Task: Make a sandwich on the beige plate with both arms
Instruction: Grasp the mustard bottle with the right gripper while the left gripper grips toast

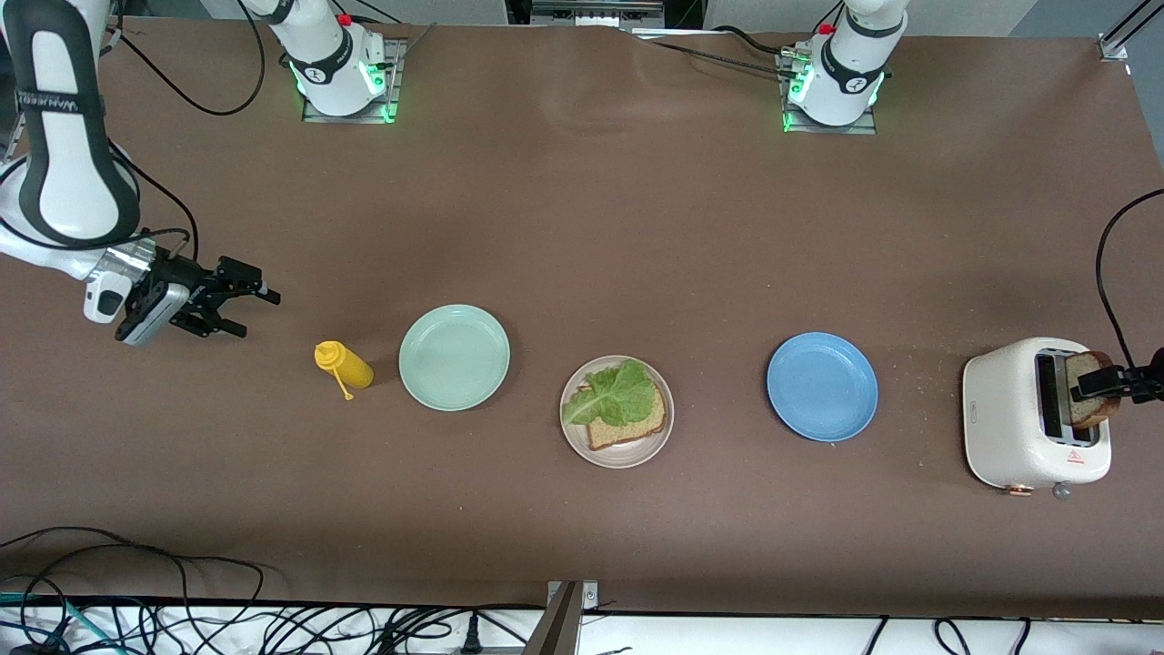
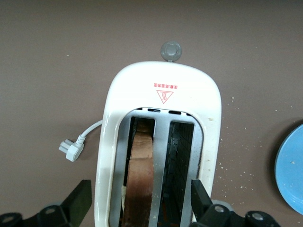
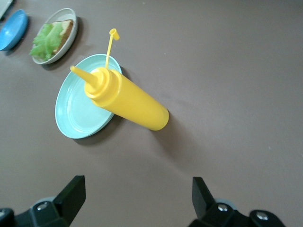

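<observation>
Left gripper (image 1: 1094, 389) over the white toaster (image 1: 1009, 418) at the left arm's end of the worktop (image 1: 582, 227), jaws apart astride a bread slice (image 2: 140, 182) standing in one slot. Right gripper (image 1: 245, 309) moving toward the yellow bottle (image 1: 344, 365), jaws apart, empty. On the beige plate (image 1: 618, 455): one slice (image 1: 627, 428) under a lettuce leaf (image 1: 617, 396).

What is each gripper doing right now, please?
Left gripper: open around the bread slice in the toaster.
Right gripper: open, empty, over the table.
</observation>
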You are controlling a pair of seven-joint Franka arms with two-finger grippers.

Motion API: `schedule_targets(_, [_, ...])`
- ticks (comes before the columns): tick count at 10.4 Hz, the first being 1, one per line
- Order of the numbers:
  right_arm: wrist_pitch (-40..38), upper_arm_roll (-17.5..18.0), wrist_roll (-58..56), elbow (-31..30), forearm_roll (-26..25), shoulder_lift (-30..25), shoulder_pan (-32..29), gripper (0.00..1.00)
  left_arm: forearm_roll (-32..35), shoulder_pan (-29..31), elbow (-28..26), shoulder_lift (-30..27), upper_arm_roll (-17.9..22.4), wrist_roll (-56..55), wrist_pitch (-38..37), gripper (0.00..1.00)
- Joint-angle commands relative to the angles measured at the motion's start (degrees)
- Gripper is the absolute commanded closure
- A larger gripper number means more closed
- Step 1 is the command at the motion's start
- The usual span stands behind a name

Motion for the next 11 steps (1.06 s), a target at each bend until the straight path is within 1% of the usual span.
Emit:
schedule_targets(1, [-6.37,0.15,-18.78,3.27,10.7,7.1,-1.69,0.0,1.48,0.2,0.21,-0.01,-0.41,0.6,0.54,0.82])
schedule_targets(2, [-10.84,0.15,-27.56,6.34,16.32,11.66,-2.13,0.0,1.48,0.2,0.21,-0.01,-0.24,0.86,0.54,1.0])
schedule_targets(3, [-15.58,0.24,-34.61,10.8,20.47,16.75,-2.92,0.0,1.4,0.11,0.21,-0.18,0.29,0.95,0.54,1.0])
schedule_targets(4, [-20.33,0.24,-38.42,15.9,23.03,21.68,-3.88,0.0,1.48,-0.07,0.3,-0.45,0.38,1.73,0.54,1.0])
schedule_targets(5, [-25.51,0.68,-40.2,19.34,26.8,26.51,-5.46,0.0,1.4,-0.07,0.74,-0.88,0.38,2.69,0.46,1.0])
schedule_targets(6, [-28.87,0.77,-42.92,22.42,30.23,30.13,-5.91,0.0,1.66,-0.07,2.57,-0.98,0.29,2.97,-0.24,1.0])
schedule_targets(7, [-29.77,0.86,-44.16,24.1,31.4,31.99,-5.91,0.0,1.57,-0.24,3.72,-1.59,0.03,2.97,-1.9,1.0])
schedule_targets(8, [-29.78,1.64,-44.44,24.29,31.76,32.36,-6.0,0.0,1.14,-0.33,4.08,-1.77,-0.67,2.97,-4.53,1.0])
schedule_targets(10, [-29.95,4.88,-47.32,24.38,33.07,32.62,-7.14,0.0,0.87,-0.94,6.09,-3.08,-0.76,2.97,-8.05,1.0])
schedule_targets(11, [-30.3,5.42,-48.64,24.47,33.25,33.49,-7.49,0.0,0.87,-1.21,6.97,-3.43,-0.85,2.97,-9.37,1.0])
